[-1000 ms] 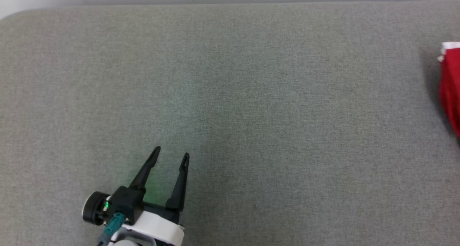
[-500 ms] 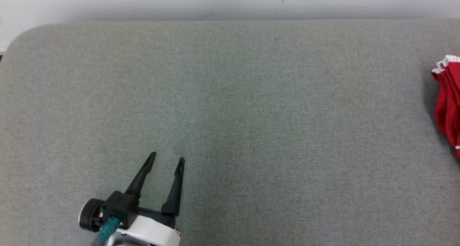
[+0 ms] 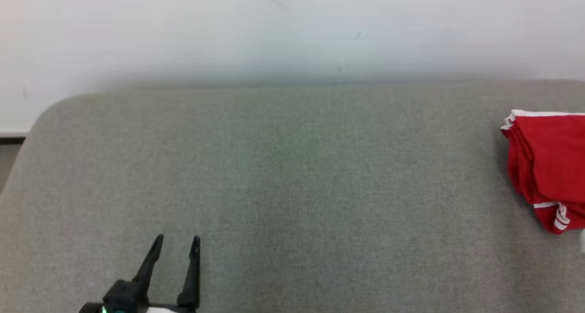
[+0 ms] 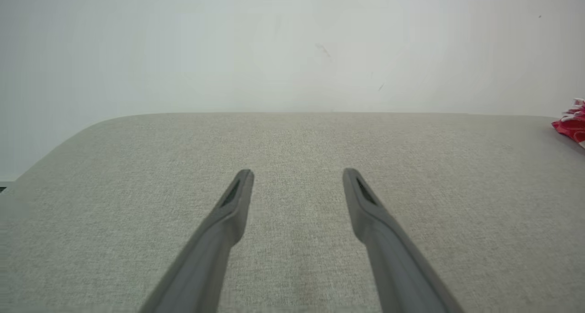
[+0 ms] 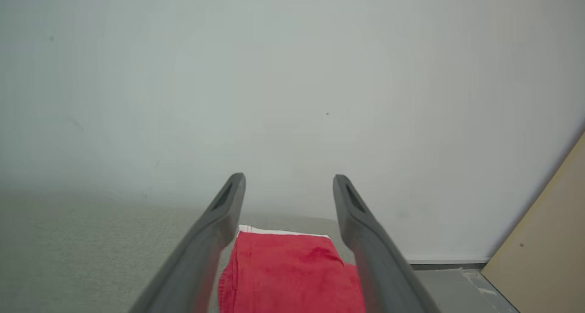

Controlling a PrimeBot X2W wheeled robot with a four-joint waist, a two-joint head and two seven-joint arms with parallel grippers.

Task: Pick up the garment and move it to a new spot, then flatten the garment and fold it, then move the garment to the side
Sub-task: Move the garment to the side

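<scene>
Red with white trim, the folded garment (image 3: 548, 162) lies at the right edge of the grey fabric-covered table (image 3: 292, 189), closer to the far edge than to the near one. Its layers are stacked, and a white-striped corner points toward the near edge. The left gripper (image 3: 177, 238) is over the near left part of the table, well apart from the garment, its two dark fingers spread with bare grey cloth between them. In the right wrist view the right gripper (image 5: 289, 177) is above the garment, fingers apart and holding nothing; the red cloth shows in the gap below them. A pale wall (image 3: 292, 29) stands behind the far edge, and a slanted tan board (image 5: 548, 240) shows beyond the table's right end.
</scene>
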